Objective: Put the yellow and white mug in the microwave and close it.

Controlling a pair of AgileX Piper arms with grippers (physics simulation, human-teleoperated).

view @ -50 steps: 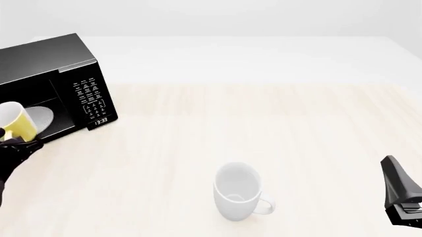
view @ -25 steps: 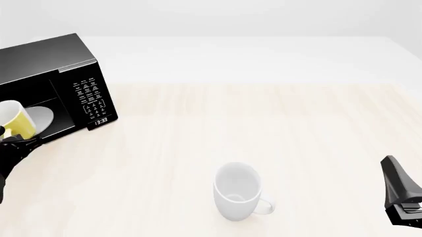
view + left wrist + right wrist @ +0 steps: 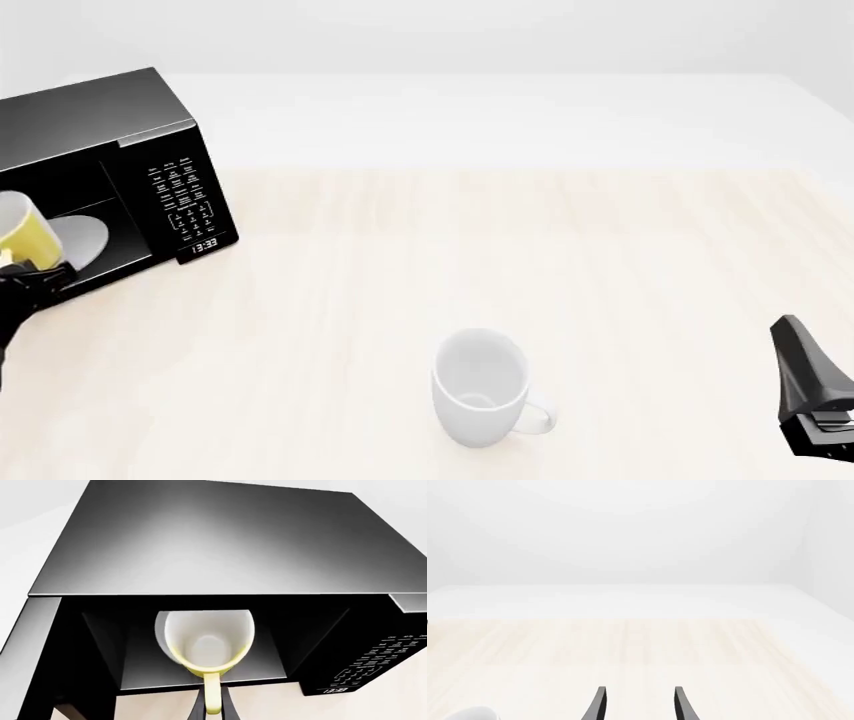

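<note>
At the microwave mouth: yellow and white mug, handle pinched by left claw; unreleased, door unclosed. Right claw spread, idle.

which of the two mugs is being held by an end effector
The small yellow mug with the white inside, gripped by its handle in the left end effector at the black microwave's opening. The larger all-white mug stands free on the table.

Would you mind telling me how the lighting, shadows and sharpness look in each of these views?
Front view: flat, even light, only a faint shadow under the larger all-white mug, everything sharp. Left wrist view: soft sheen across the big black microwave top, dark cavity behind the small yellow and white mug, no blur. Right wrist view: washed-out, nearly shadowless pale wooden table.
</note>
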